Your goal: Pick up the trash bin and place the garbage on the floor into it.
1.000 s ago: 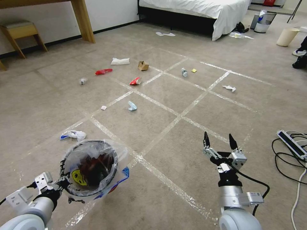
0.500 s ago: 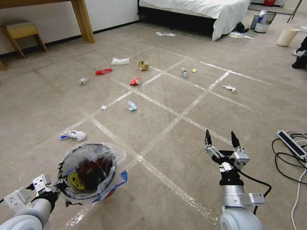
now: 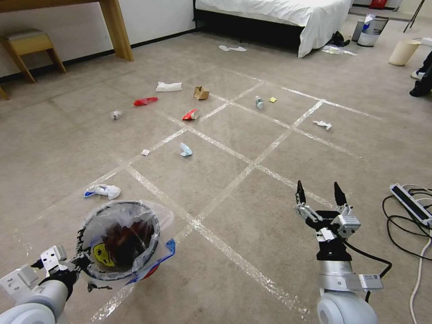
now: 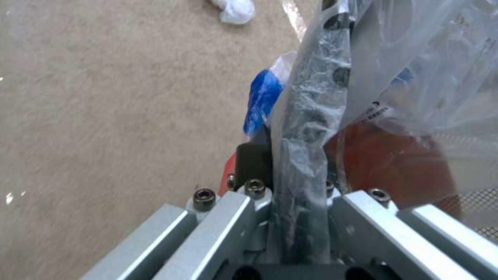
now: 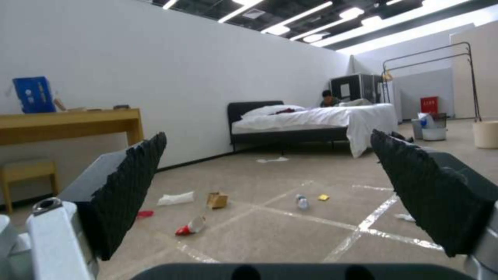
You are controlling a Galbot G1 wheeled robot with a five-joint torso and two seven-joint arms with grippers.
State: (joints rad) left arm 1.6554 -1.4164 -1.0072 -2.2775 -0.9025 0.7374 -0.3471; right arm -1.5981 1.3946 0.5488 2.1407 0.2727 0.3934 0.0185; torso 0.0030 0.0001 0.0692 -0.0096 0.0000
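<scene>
Left hand point(image 3: 81, 263) clamped on trash bin point(image 3: 118, 240) rim; right hand point(image 3: 320, 195) wide open, empty, above bare carpet point(image 3: 252, 216).

A big bed point(image 3: 288, 13) with a white sheet stands at the far wall, with two white slippers point(image 3: 232, 47) on the floor point(image 3: 225, 135) near it. A wooden stool point(image 3: 29, 47) sits far left. A beige bin point(image 3: 403, 52) stands far right, and a white power strip point(image 3: 411, 203) lies by black cords.
</scene>
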